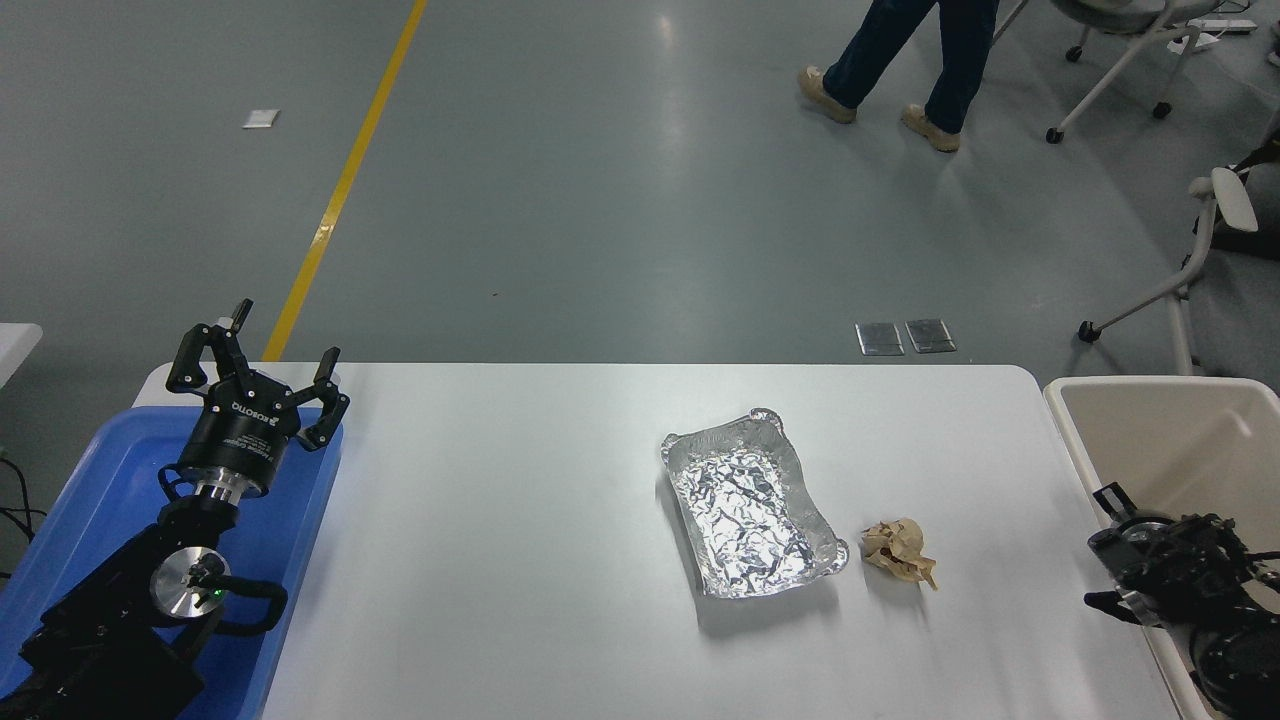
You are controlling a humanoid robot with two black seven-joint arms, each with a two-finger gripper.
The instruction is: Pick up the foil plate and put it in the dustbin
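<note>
The foil plate (752, 503), a shiny crinkled silver tray with a bent rim, lies flat on the white table (500, 520) right of centre. The dustbin (1170, 440), a large cream bin with a thick rim, stands off the table's right edge. My right gripper (1150, 570) sits low at the right edge over the bin's near rim, well to the right of the plate; whether it is open or shut does not show. My left gripper (255, 380) is parked at the lower left, open and holding nothing.
A crumpled brown paper ball (898, 552) lies just right of the plate, between it and the bin. A shallow blue tray (90, 500) sits under the left arm. A person's legs (900, 60) and office chairs (1180, 280) are on the floor beyond.
</note>
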